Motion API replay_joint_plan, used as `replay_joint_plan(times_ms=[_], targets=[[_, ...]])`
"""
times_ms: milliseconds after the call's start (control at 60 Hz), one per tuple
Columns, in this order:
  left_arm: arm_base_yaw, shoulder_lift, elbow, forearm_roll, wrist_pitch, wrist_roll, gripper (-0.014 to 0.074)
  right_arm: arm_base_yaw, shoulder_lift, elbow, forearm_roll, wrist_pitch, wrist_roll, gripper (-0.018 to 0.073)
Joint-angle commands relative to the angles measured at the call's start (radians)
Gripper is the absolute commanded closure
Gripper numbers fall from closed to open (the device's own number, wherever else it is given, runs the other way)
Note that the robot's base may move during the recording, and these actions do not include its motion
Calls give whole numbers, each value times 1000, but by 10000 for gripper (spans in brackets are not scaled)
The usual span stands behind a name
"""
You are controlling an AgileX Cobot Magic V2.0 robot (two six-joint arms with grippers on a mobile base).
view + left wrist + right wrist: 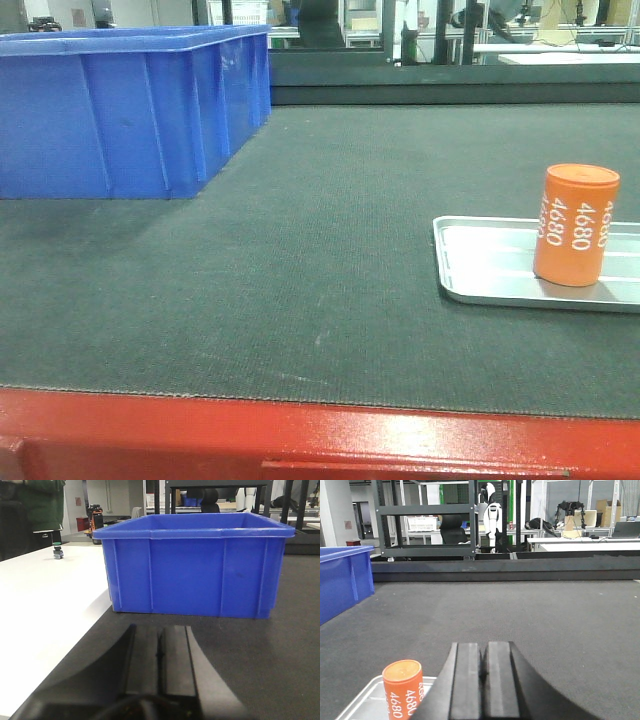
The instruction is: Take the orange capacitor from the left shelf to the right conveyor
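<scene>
The orange capacitor (574,226) stands upright on a small flat silver tray (480,262) that lies on the dark grey conveyor belt (300,230), whose red front edge (300,440) runs along the bottom. In the right wrist view the capacitor (402,690) sits just left of my right gripper (484,652), apart from it. That gripper is shut on nothing. My left gripper (159,635) is also shut and empty, low over the belt in front of a blue bin (195,570). The left shelf is out of view.
A large blue plastic bin (120,105) stands on the belt at the back left. A white table (40,605) borders the belt on the left. Dark frames and workbenches (425,525) lie beyond the belt's far edge.
</scene>
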Motion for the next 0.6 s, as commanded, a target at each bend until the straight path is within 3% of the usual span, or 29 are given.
replay_joint_plan(times_ms=[0, 233, 583], targets=[[-6, -10, 22, -4, -84, -1, 722, 1, -21, -21, 3, -105, -16, 505], [-6, -10, 22, -4, -84, -1, 722, 1, -21, 67, -15, -184, 36, 505], [-6, -10, 22, -4, -84, -1, 722, 1, -21, 65, -51, -98, 38, 505]])
